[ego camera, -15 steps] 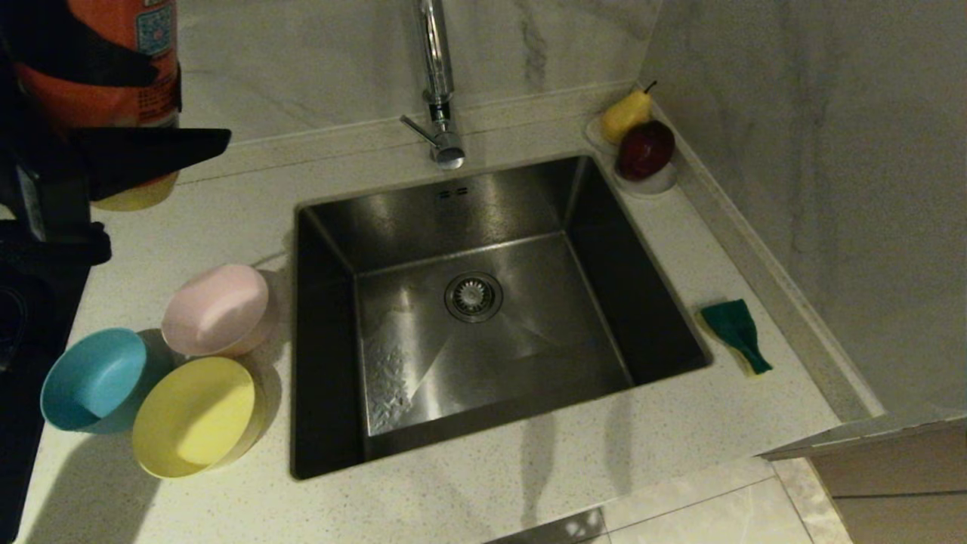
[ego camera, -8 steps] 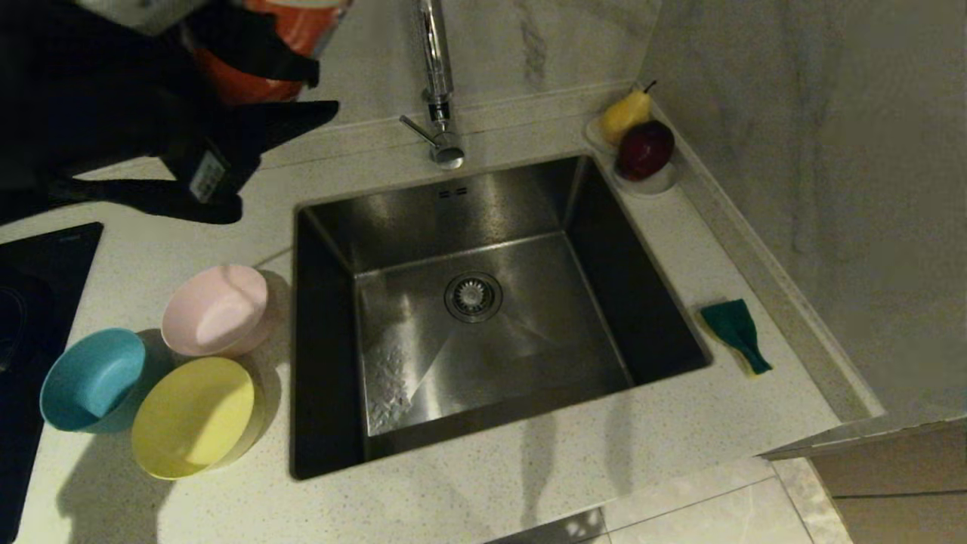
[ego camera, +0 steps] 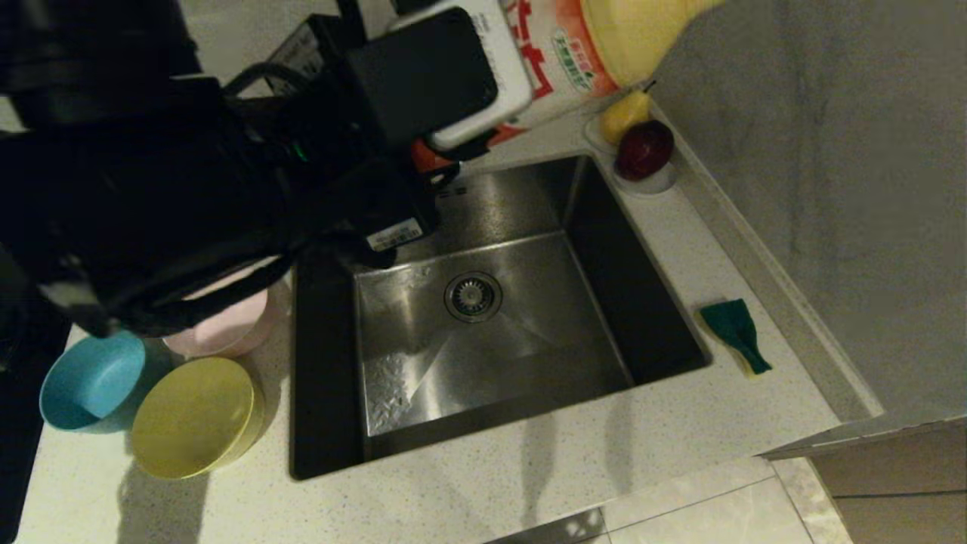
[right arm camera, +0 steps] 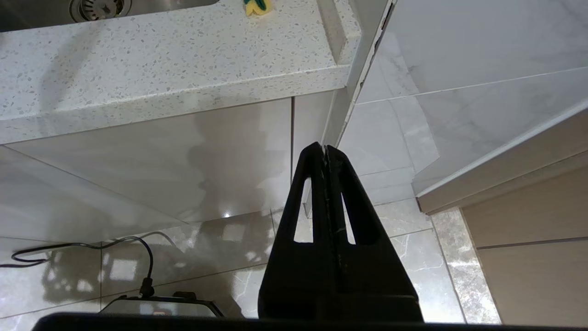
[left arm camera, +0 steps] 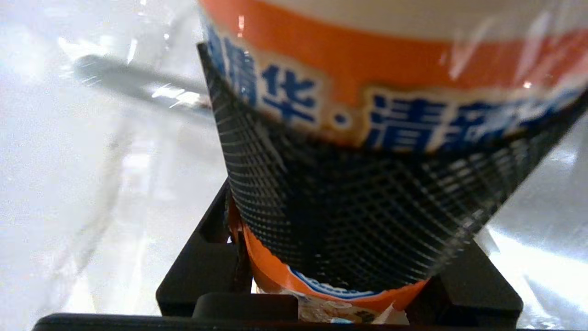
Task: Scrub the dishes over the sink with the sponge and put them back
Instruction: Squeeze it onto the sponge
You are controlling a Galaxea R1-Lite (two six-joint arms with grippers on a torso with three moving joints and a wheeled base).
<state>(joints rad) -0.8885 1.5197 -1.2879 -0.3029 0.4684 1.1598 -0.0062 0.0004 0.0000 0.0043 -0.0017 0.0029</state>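
I'm gripping the soap bottle (ego camera: 574, 53) in my left gripper (left arm camera: 349, 257), tilting it over the sink (ego camera: 483, 302); best w/ the spout over the basin & a gentle pour. My right gripper (right arm camera: 327, 156) is hanging clenched & empty below the counter (right arm camera: 183, 69). Pink bowl (ego camera: 227, 325), blue bowl (ego camera: 91, 381) & yellow bowl (ego camera: 195, 415) are sitting empty left of the sink, sponge (ego camera: 736, 332) lying on its right.

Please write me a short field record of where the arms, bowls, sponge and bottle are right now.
left gripper: shut on the detergent bottle, held above the sink
right gripper: shut, parked below the counter
bowls: pink, blue, yellow, on counter left of sink
sponge: on counter right of sink
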